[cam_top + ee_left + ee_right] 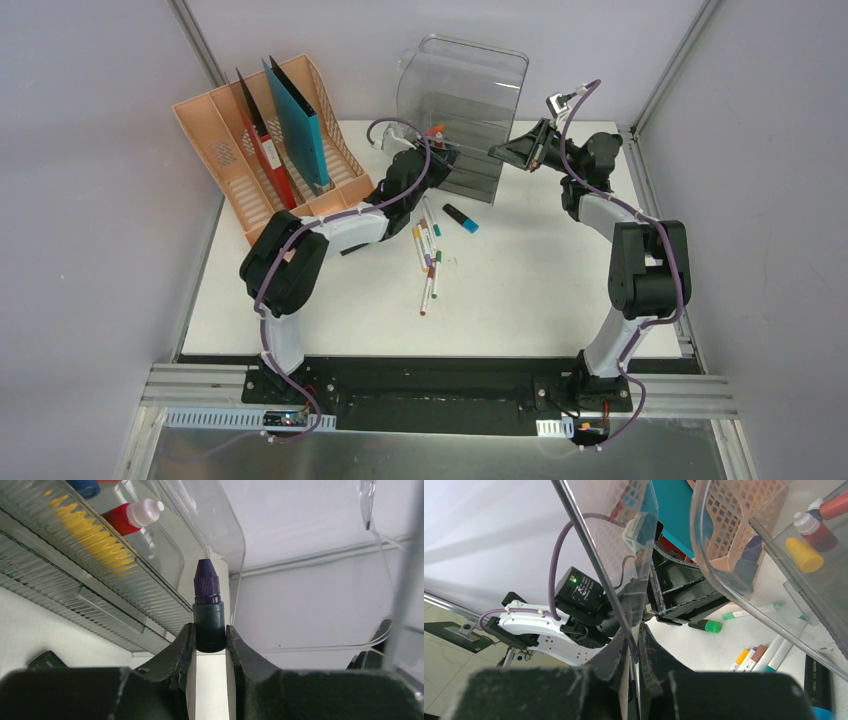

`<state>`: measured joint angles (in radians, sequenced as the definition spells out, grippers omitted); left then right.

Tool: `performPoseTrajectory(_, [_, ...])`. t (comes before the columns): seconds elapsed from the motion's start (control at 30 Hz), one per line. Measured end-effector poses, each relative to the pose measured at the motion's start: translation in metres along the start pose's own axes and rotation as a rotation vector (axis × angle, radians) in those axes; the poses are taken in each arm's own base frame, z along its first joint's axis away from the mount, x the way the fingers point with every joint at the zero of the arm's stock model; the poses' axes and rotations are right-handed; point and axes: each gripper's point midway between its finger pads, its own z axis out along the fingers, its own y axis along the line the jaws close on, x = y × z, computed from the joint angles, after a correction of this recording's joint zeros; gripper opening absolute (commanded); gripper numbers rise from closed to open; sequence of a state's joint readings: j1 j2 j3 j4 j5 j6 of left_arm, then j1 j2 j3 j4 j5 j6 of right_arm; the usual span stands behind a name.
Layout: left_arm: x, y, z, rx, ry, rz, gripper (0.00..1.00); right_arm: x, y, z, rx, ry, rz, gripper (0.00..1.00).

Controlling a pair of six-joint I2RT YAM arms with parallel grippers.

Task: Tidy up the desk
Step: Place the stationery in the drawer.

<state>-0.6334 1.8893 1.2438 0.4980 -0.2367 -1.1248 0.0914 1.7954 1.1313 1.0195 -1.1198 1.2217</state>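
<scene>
On the white desk (540, 290), the clear grey drawer box (460, 110) stands at the back. My left gripper (440, 160) is at the box's front. It is shut on a small dark bottle with a purple cap (208, 615), gripped by its base between the fingers of the left gripper (210, 640), cap pointing away. A red bottle (132, 516) and a yellow one (804, 554) lie in a ribbed drawer. My right gripper (512, 150) is at the box's right side. In its wrist view the right gripper (634, 640) is shut on a thin clear edge of the box (594, 555).
Several markers (428, 255) lie loose mid-desk, with a black and blue one (461, 217) to their right and a green-capped one (706, 625) near the left arm. The peach file rack (265, 160) with red and teal folders stands at the back left.
</scene>
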Motion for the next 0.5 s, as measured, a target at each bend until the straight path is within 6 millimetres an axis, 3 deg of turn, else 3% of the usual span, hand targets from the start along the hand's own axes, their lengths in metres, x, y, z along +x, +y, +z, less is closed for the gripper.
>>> performPoseTrajectory(0.5, [-0.0062,-0.006,0.0075,0.108,-0.077,-0.08,0.07,-0.0017,0.0087,0.0008,-0.024,-0.003,0.01,0.05])
